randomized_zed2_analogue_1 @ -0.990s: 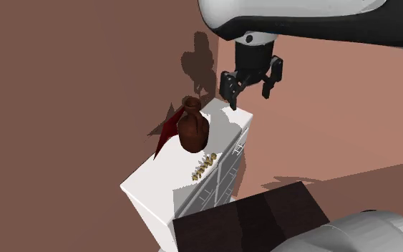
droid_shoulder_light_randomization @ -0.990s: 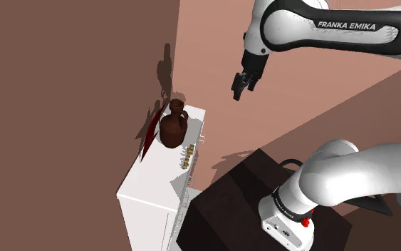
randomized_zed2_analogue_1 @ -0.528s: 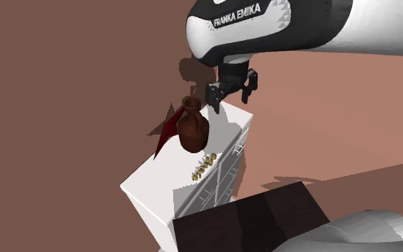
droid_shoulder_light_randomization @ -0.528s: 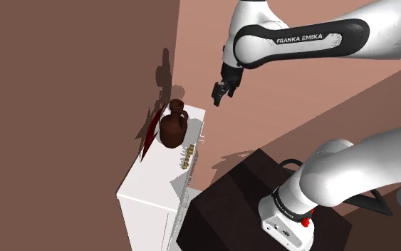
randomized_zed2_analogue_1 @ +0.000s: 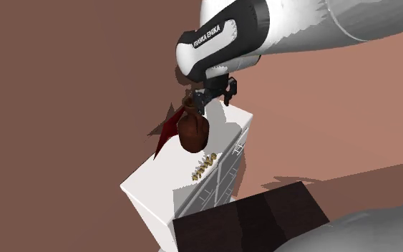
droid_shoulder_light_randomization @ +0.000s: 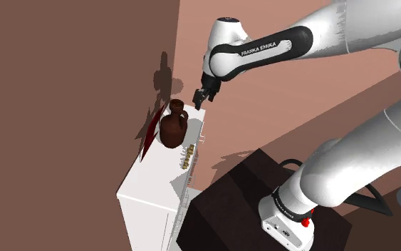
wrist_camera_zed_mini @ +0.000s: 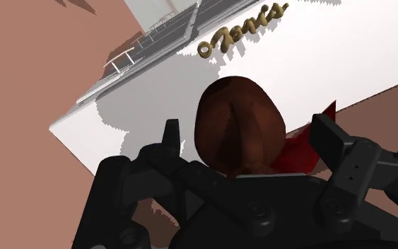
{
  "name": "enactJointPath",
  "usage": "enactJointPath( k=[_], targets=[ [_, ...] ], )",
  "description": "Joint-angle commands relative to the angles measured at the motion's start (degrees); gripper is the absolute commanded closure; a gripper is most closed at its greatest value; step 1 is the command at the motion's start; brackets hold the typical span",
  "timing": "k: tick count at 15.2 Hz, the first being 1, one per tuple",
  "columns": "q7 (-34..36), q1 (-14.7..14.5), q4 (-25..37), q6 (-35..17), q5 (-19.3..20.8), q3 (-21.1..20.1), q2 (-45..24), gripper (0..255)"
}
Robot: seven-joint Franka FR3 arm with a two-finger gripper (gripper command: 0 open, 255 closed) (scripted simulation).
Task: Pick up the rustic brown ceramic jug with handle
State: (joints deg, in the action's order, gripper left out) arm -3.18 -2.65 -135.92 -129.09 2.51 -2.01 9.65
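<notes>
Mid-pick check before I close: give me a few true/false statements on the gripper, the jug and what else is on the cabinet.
1. The gripper is open. True.
2. The brown jug is lifted clear of the white cabinet. False: it stands upright on the cabinet's top.
3. A gold chain-like piece lies on the cabinet top near the jug. True.
4. The fingers clasp the jug. False: in the wrist view they stand apart on either side of it, with a gap on each side.
5. The dark red object lies between the jug and the cabinet's front edge. False: it lies between the jug and the wall.
</notes>
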Motion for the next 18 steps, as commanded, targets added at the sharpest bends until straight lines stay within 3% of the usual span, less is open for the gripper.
enactJointPath(
  k=[1,7,16,17,18],
  targets=[
    [0.3,-0.5,1.5,-3.9,-0.4,-0.5,-4.7,0],
    [-0.5,-1.2,8.3,-11.2,-1.2,-1.2,-16.6,0],
    [-0.1,-1.3,6.9,-16.6,-0.7,-1.1,-20.7,0],
    [-0.1,-1.3,7.0,-16.6,-0.7,-1.1,-20.7,255],
    [-0.1,-1.3,7.0,-16.6,-0.7,-1.1,-20.7,255]
  ],
)
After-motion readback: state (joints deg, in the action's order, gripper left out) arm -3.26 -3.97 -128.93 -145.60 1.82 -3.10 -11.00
